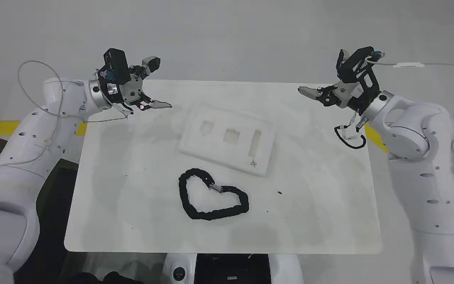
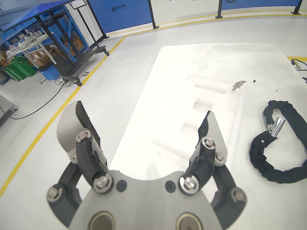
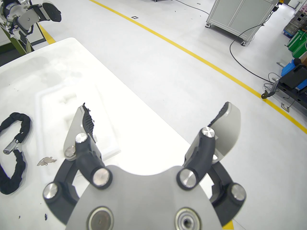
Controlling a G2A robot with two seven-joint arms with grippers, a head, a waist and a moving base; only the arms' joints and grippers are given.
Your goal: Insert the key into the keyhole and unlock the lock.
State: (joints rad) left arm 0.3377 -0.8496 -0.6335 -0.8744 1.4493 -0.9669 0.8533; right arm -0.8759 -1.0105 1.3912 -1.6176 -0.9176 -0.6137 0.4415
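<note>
Key [image 1: 253,163] and lock [image 1: 186,193] lie apart and untouched, so we judge nothing done yet: grasping the key, inserting it and turning it all remain. At the table's [image 1: 319,213] far left corner the left gripper [image 2: 144,108] hangs with jaws spread, empty. Next, the lock, a black sleeved loop, lies near the middle. To its right, the key rests on the foam tray's [image 1: 195,142] near corner. Far right, the right gripper [image 3: 155,106] hangs, jaws spread, empty. We see a white tabletop, pale workshop floor [image 2: 103,77], yellow lines [image 3: 191,53] and blue panels [image 2: 124,8].
</note>
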